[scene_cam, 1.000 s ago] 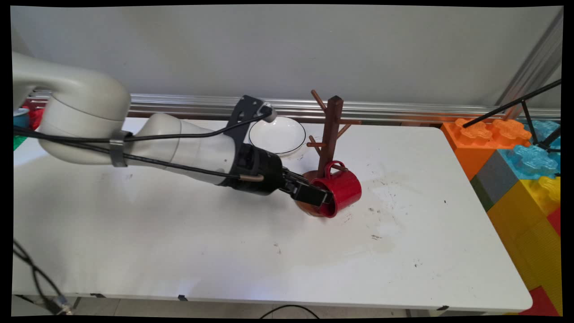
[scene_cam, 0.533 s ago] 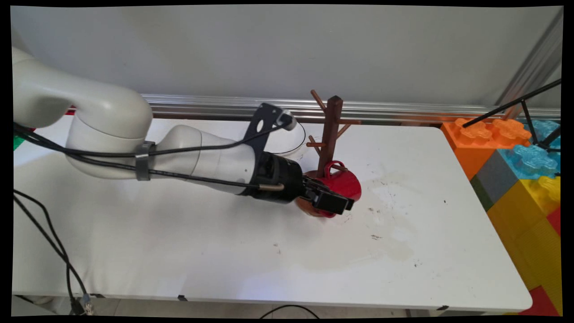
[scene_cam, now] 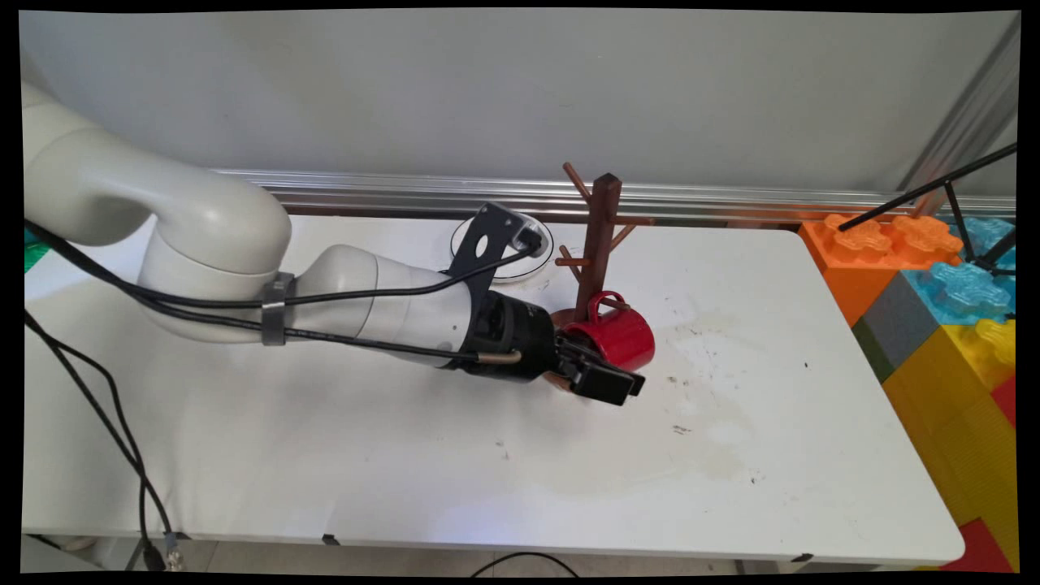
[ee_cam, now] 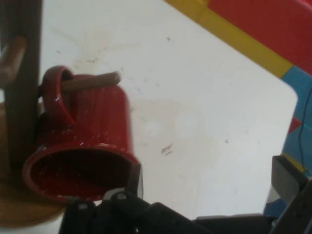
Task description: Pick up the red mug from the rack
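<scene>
A glossy red mug is hanging by its handle on a low peg of the brown wooden mug tree, tilted with its mouth facing the hand. The hand view is showing the fingers spread wide, one touching the mug's rim, above the white desk.

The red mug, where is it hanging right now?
In the main view the red mug hangs by its handle on the lowest peg of the brown mug tree, mid-table, right beside the tool.
</scene>
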Controlling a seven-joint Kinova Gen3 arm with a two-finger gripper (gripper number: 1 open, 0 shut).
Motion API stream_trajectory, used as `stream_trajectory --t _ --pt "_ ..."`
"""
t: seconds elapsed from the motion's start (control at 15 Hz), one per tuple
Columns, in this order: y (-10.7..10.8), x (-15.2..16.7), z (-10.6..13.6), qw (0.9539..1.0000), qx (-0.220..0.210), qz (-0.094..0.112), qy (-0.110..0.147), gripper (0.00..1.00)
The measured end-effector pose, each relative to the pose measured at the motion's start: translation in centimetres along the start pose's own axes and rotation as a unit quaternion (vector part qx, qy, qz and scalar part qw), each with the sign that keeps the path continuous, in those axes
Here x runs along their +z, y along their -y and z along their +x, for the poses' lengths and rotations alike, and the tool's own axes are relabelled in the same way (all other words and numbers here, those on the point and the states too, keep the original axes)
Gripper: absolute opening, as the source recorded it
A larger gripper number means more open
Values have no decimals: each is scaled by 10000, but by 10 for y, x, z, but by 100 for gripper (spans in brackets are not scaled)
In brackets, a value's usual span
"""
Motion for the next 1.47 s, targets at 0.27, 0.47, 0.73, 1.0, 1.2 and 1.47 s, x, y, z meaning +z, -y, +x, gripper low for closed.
stream_trajectory --t 0.27,0.47,0.73,1.0,1.2,1.47 --pt "11 7 -8 9998 -11 162 99 100" --pt "18 12 -13 9996 -25 250 136 100" --pt "20 18 -16 9996 -37 251 130 100" --pt "20 28 -17 9998 -28 191 75 100" --pt "21 39 -19 9998 -1 182 49 100" --pt "23 52 -21 9998 33 203 36 100"
